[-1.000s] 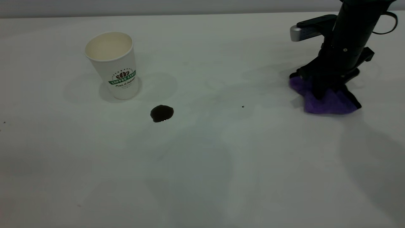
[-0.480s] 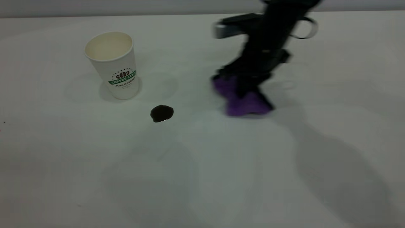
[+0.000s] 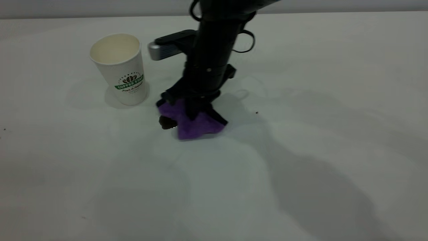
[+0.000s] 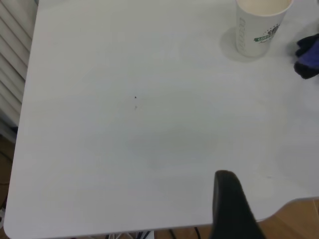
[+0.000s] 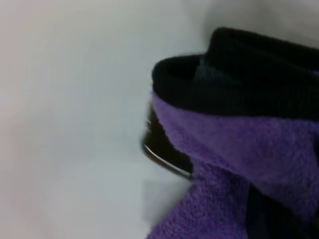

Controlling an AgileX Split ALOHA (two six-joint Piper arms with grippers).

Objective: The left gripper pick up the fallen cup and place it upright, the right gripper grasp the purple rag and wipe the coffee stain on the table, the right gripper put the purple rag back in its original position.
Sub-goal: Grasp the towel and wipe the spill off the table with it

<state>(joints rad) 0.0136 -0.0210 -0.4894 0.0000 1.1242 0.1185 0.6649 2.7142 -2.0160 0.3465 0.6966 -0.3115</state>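
The white cup (image 3: 121,68) stands upright at the table's (image 3: 301,167) back left; it also shows in the left wrist view (image 4: 259,27). My right gripper (image 3: 194,112) is shut on the purple rag (image 3: 197,125), pressing it down on the table just right of the cup. The rag covers most of the dark coffee stain (image 3: 166,123); only its left part shows. In the right wrist view the rag (image 5: 234,149) fills the right half of the frame with the stain's edge (image 5: 162,147) beside it. Of my left gripper only one dark finger (image 4: 229,209) shows, at the table's near edge, far from the cup.
A tiny dark speck (image 3: 256,112) lies right of the rag. The table's edge (image 4: 149,226) and wooden floor show in the left wrist view. The rag's corner (image 4: 309,57) appears beside the cup there.
My right gripper has carried the purple rag from the far right leftwards across the table onto the coffee stain. The cup has not moved.
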